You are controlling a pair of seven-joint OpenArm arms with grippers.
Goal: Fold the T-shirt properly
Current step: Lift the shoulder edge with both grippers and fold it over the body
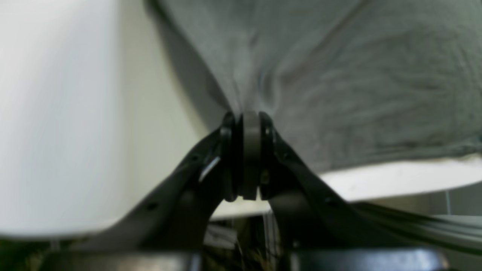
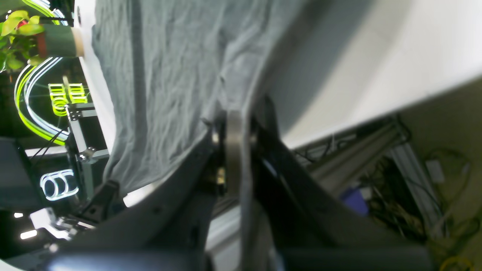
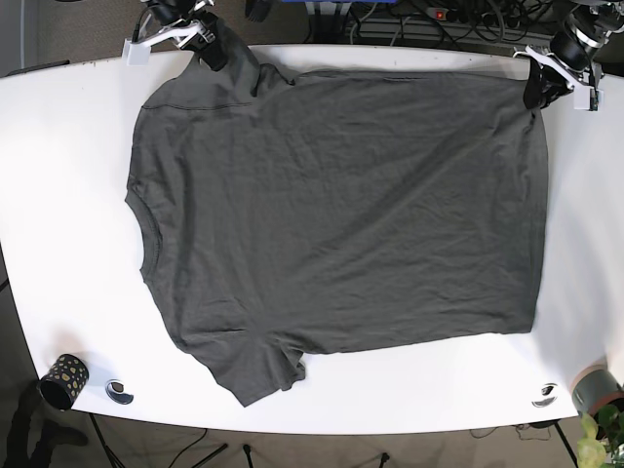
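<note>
Grey T-shirt (image 3: 341,214) lies spread flat on the white table (image 3: 58,175), collar toward the base view's left, hem toward its right, near sleeve crumpled under itself at the shirt's near-left corner. Left gripper (image 1: 248,116) is clenched on a pinch of shirt fabric at the far hem corner; cloth fans out from between its closed jaws. Right gripper (image 2: 233,116) is likewise clamped on cloth at the far sleeve/shoulder corner, an edge of fabric trailing down past its fingers. Both grips sit along the shirt's far edge, so this reads as the start of a lengthwise fold toward the near edge. Risks: both pinches look shallow, so a fast lift could pull fabric free on 1 side and skew the fold; uneven travel of the 2 arms would drag the shirt across the table or twist the far edge; the bunched near sleeve likely gets trapped inside the fold as a lump. A dark cup (image 3: 63,378) sits well off the shirt's near-left corner, probably clear.
</note>
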